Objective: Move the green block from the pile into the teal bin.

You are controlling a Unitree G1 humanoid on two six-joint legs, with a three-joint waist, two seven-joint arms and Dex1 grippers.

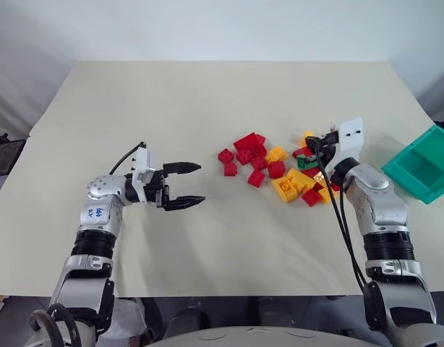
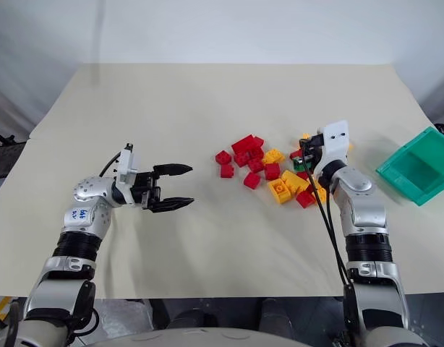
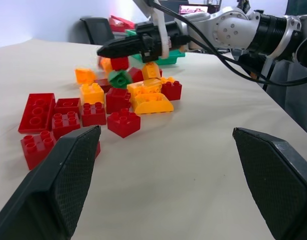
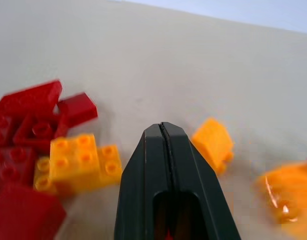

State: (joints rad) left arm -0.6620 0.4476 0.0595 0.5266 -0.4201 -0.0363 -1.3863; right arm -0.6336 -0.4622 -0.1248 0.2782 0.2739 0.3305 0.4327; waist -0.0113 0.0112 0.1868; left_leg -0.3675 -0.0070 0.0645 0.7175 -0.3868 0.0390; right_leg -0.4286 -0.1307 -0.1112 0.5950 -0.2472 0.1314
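The pile (image 1: 272,170) of red and yellow-orange bricks lies on the table right of centre. The green block (image 1: 306,162) sits at the pile's right end among red bricks; it is also in the left wrist view (image 3: 119,79). My right gripper (image 1: 314,144) hovers just above that end of the pile with its fingers (image 4: 162,150) pressed together and nothing between the tips. My left gripper (image 1: 193,185) stands open and level to the left of the pile, pointing at it, holding nothing. The teal bin (image 1: 424,165) stands at the table's right edge, right of my right arm.
The cream table (image 1: 207,101) has free room behind the pile and between the pile and my left gripper. A lone orange brick (image 4: 213,142) lies just beyond my right fingertips. Two red bricks (image 1: 227,162) sit apart at the pile's left.
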